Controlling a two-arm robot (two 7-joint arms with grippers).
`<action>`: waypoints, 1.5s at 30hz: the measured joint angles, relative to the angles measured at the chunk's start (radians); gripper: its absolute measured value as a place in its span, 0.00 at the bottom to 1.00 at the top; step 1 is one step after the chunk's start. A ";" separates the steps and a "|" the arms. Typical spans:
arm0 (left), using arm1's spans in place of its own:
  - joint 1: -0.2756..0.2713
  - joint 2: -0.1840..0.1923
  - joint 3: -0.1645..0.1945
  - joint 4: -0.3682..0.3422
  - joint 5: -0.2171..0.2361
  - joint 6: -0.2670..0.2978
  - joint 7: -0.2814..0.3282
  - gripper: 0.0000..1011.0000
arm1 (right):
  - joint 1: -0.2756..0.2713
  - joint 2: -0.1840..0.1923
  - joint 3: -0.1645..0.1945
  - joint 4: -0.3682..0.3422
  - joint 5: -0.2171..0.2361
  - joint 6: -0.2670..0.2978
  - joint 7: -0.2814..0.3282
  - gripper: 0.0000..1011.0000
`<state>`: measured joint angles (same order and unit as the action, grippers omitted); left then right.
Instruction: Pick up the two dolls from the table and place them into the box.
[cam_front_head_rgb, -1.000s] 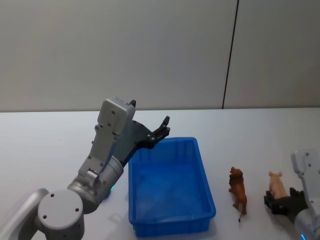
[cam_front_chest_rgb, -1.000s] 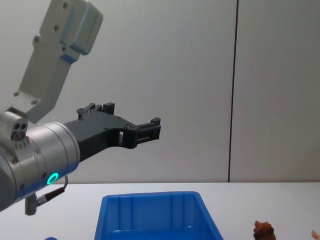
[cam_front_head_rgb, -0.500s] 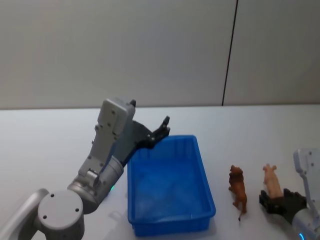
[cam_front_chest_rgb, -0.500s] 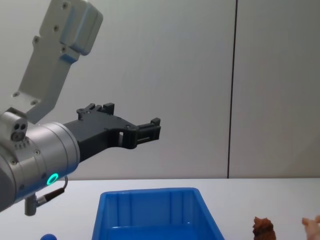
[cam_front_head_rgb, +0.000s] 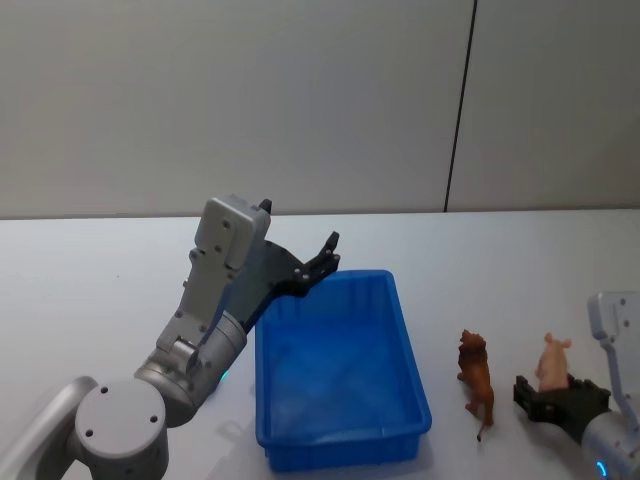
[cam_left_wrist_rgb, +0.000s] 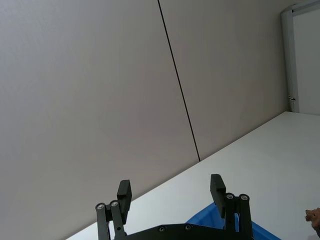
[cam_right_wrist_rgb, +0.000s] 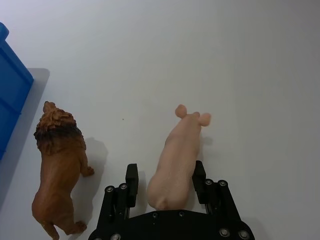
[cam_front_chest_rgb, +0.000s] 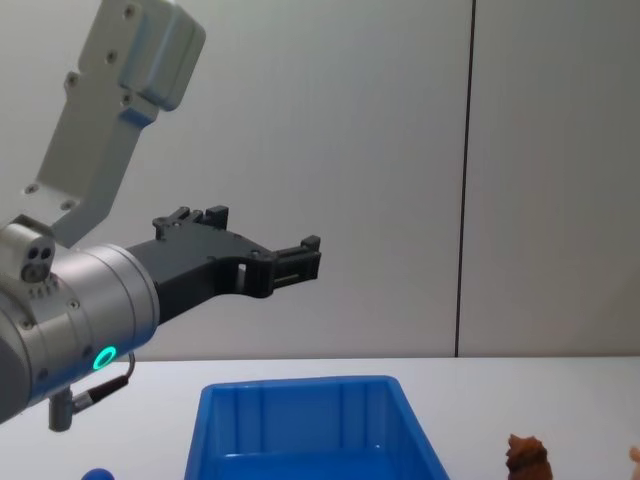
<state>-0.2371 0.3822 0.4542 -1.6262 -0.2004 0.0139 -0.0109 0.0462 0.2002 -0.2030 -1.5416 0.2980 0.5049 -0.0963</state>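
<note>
Blue plastic bin (cam_front_head_rgb: 345, 450) is sitting on the white counter (cam_front_head_rgb: 520, 270), long axis running away from the robot. In the chest view its ribbed back wall (cam_front_chest_rgb: 300, 400) is showing. No doll is showing inside it.

Brown lion figure (cam_front_head_rgb: 476, 385) (cam_right_wrist_rgb: 57, 165) is standing on the counter just to the right of the bin, apart from it, head pointing away from the robot. From the right wrist it is lying between the bin's wall (cam_right_wrist_rgb: 10, 100) and the pig. Its mane top is peeking up at the lower edge of the chest view (cam_front_chest_rgb: 527, 460).

Pink pig figure (cam_front_head_rgb: 552, 362) is standing to the right of the lion, near it but not touching, snout also pointing away from the robot.

Right end effector (cam_front_head_rgb: 558, 392) is sitting low at the counter with its jaws spread, straddling the pig's hindquarters (cam_right_wrist_rgb: 177, 160). In the wrist view (cam_right_wrist_rgb: 165, 172) a gap is showing between the lion-side finger and the pig; on the other side, contact cannot be told. It is not clamping anything.

Left end effector (cam_front_head_rgb: 333, 250) is hanging in the air over the bin's far left corner, jaws wide apart and gripping nothing (cam_left_wrist_rgb: 170, 185). In the chest view (cam_front_chest_rgb: 310, 255) it is reaching well above the bin.

Small rounded blue figure (cam_front_chest_rgb: 97, 474) is showing at the lower edge of the chest view, to the left of the bin.
</note>
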 joint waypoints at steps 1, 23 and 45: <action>0.000 0.000 0.000 0.000 0.000 0.000 0.000 0.99 | 0.000 0.000 0.000 0.000 0.000 0.000 0.000 0.64; 0.000 0.000 0.000 0.000 0.000 0.000 0.000 0.99 | -0.004 -0.003 -0.001 0.006 -0.015 -0.013 0.002 0.66; 0.000 0.000 0.000 0.000 0.000 0.000 0.000 0.99 | -0.005 -0.003 -0.001 0.008 -0.019 -0.016 0.002 0.79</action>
<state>-0.2371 0.3821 0.4542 -1.6262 -0.2004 0.0138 -0.0109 0.0410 0.1970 -0.2036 -1.5337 0.2791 0.4889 -0.0947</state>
